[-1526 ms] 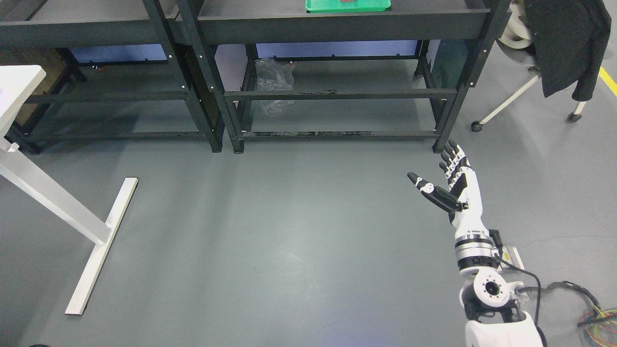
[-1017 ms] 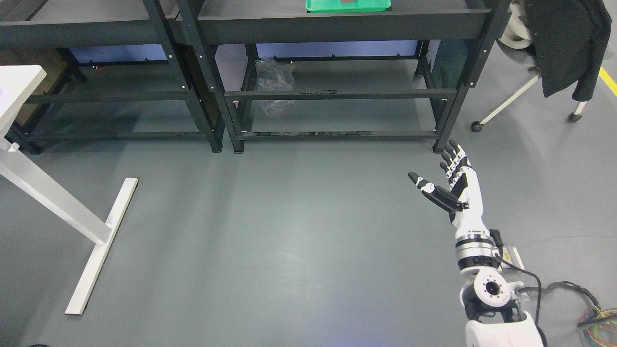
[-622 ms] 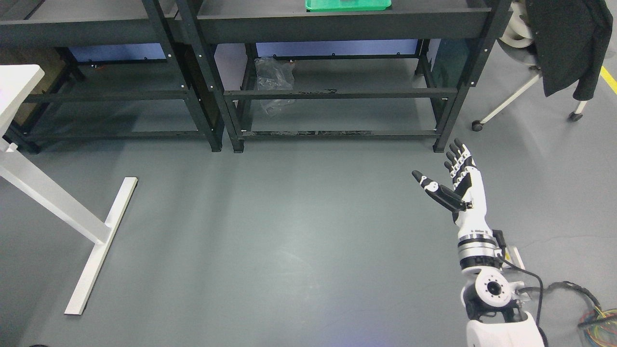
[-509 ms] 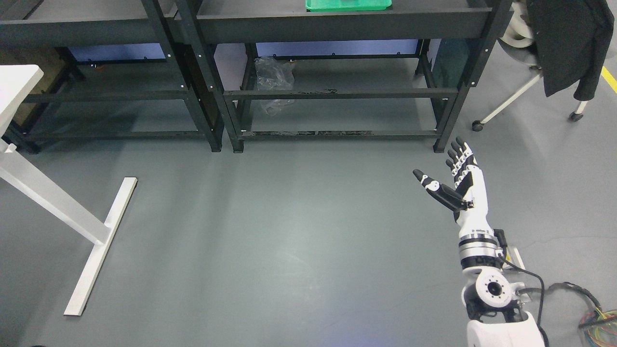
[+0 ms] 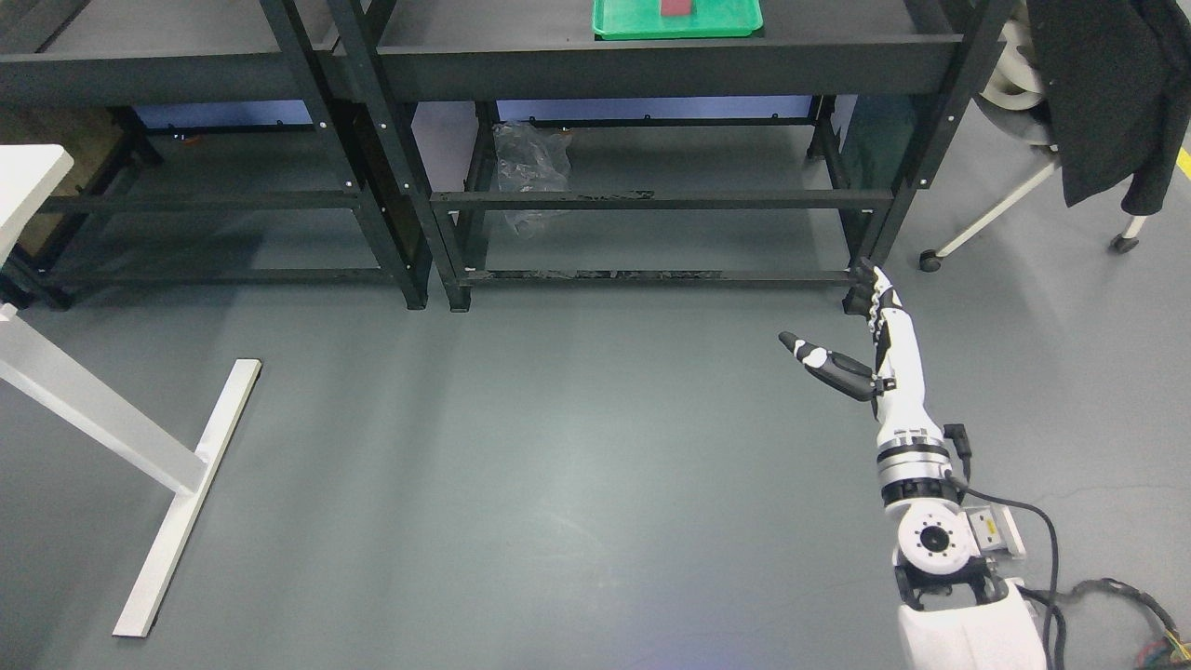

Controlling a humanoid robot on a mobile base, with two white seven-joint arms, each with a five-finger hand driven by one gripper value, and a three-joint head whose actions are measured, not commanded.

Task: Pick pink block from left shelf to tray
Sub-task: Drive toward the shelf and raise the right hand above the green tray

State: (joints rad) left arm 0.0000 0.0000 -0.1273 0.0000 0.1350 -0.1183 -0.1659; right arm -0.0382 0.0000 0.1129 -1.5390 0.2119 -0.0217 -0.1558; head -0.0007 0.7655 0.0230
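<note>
A green tray (image 5: 726, 22) lies on the top board of the right black shelf (image 5: 651, 65), at the picture's upper edge. A reddish-pink block (image 5: 676, 7) lies in it, partly cut off by the frame. The left shelf (image 5: 167, 70) shows only its dark top board and frame; no block is visible there. My right hand (image 5: 837, 321) hovers over the floor near the right shelf's front right leg. It is open, fingers straight, thumb spread to the left, and it holds nothing. The left arm is out of view.
A white table (image 5: 23, 177) with a long foot (image 5: 186, 498) stands at the left. A chair with a black jacket (image 5: 1107, 84) is at the upper right. A crumpled plastic bag (image 5: 530, 172) lies under the right shelf. Cables (image 5: 1107, 596) trail at the lower right.
The whole picture has shifted down a little, so the camera moved and more of the tray shows. My right hand has turned more edge-on and reached slightly toward the shelf leg.
</note>
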